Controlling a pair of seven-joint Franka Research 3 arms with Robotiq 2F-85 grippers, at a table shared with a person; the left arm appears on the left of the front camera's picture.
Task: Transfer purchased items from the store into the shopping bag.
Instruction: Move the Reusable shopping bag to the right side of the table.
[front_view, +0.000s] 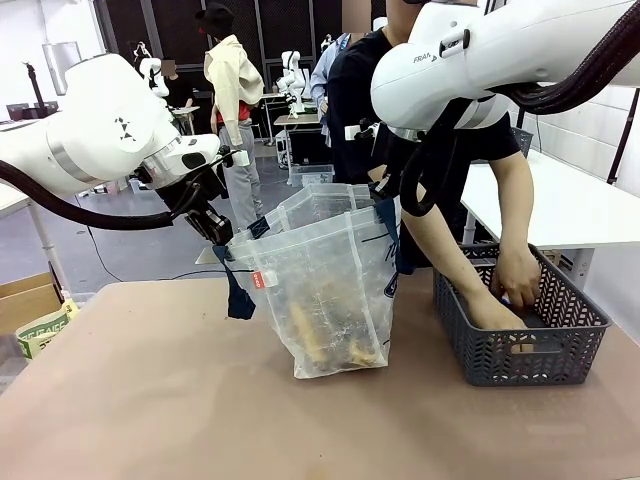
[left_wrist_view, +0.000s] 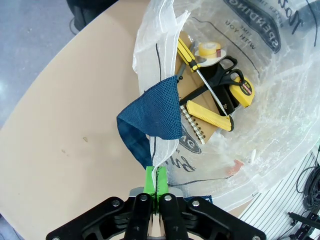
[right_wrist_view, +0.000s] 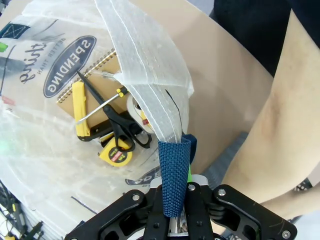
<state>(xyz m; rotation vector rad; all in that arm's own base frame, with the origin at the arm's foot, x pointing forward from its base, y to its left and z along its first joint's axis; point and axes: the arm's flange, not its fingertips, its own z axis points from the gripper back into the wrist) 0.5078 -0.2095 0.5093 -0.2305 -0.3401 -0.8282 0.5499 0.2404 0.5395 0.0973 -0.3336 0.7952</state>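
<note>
While my left gripper (left_wrist_view: 156, 172) had its pads pressed together on the left rim of the tall translucent plastic shopping bag (front_view: 330, 290), my right gripper (right_wrist_view: 175, 192) pinched the navy mesh handle (right_wrist_view: 175, 165) at its right rim, so the mouth gaped between them. The dark grey openwork plastic basket (front_view: 520, 355) stood just right of the bag. The person's hands (front_view: 517, 275) were down inside it, nearer than either gripper to whatever lay there. I judged the next item would come leftward over my right-hand rim.

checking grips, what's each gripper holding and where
Both hold the shopping bag: left gripper pinches its clear rim by a navy handle, right gripper the other navy handle.
</note>
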